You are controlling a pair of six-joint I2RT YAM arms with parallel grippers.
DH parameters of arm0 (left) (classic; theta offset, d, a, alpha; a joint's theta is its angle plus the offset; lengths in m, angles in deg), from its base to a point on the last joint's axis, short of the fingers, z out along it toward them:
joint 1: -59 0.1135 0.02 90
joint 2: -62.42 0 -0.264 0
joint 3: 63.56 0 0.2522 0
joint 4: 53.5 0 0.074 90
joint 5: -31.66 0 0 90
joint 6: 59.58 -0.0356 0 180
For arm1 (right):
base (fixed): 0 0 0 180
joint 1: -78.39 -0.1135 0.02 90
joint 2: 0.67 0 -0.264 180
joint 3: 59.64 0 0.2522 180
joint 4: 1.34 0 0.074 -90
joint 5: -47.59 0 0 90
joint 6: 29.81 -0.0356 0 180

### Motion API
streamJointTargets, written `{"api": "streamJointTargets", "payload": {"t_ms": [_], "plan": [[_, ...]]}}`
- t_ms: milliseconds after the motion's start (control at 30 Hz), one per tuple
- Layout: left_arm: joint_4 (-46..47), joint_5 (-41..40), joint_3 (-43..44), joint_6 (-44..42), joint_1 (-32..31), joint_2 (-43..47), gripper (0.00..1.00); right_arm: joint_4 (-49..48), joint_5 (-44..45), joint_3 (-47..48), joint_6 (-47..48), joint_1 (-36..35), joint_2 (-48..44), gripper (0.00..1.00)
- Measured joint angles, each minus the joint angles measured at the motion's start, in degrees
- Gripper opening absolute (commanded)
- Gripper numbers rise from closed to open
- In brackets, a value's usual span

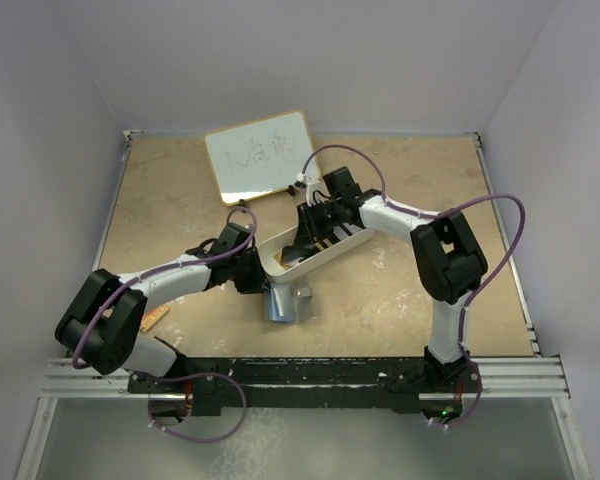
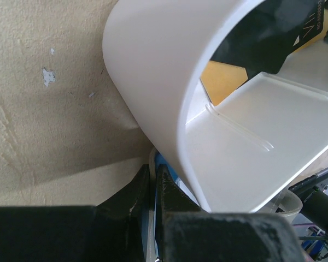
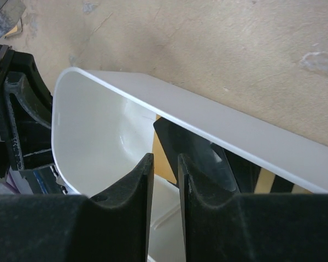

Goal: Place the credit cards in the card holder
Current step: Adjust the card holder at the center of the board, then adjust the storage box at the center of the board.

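The cards lie inside the long white tray (image 1: 355, 240): a black card (image 3: 208, 158) over a yellow-orange card (image 3: 163, 164). Both also show in the left wrist view, yellow (image 2: 224, 79) and black (image 2: 262, 38). The light grey card holder (image 1: 285, 303) stands open in front of the tray's near end, its light blue inside showing. My left gripper (image 1: 252, 272) is shut on the holder's thin edge (image 2: 163, 164), right under the tray's rounded end (image 2: 153, 65). My right gripper (image 1: 315, 232) reaches into the tray (image 3: 235, 131), its jaws a narrow gap apart above the cards (image 3: 165, 158), nothing between them.
A small whiteboard (image 1: 258, 155) with writing lies at the back of the table. An orange-brown patterned little board (image 1: 155, 318) lies by the left arm. The table's raised edges run along both sides and the back.
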Motion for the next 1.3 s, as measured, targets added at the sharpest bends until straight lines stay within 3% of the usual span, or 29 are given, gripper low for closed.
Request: {"api": "streamJointTargets", "payload": {"t_ms": [300, 500, 667, 833, 1067, 1300], "plan": [[0.09, 0.00, -0.04, 0.00, 0.00, 0.00, 0.00, 1.88, 1.57, 0.24, 0.76, -2.01, 0.04, 0.34], [-1.31, -1.09, 0.04, -0.02, 0.00, 1.09, 0.00, 8.31, 9.05, 2.56, 2.97, -2.21, -0.59, 0.52], [-7.02, -5.53, 1.55, -0.04, 0.07, 3.37, 0.00, 14.73, 17.14, 4.02, 4.90, -2.23, -4.09, 0.51], [-10.88, -8.39, 1.79, 0.02, 1.44, 5.92, 0.00, 17.29, 18.60, 4.96, 7.80, -2.91, -5.35, 0.45], [-19.02, -11.56, 3.96, -0.26, 1.70, 8.22, 0.00, 21.14, 20.76, 1.51, 11.19, -3.76, -7.21, 0.45], [-27.80, -20.87, 9.05, -1.60, 2.16, 10.54, 0.00, 27.26, 26.10, -2.89, 11.13, -3.74, -12.31, 0.46]]}}
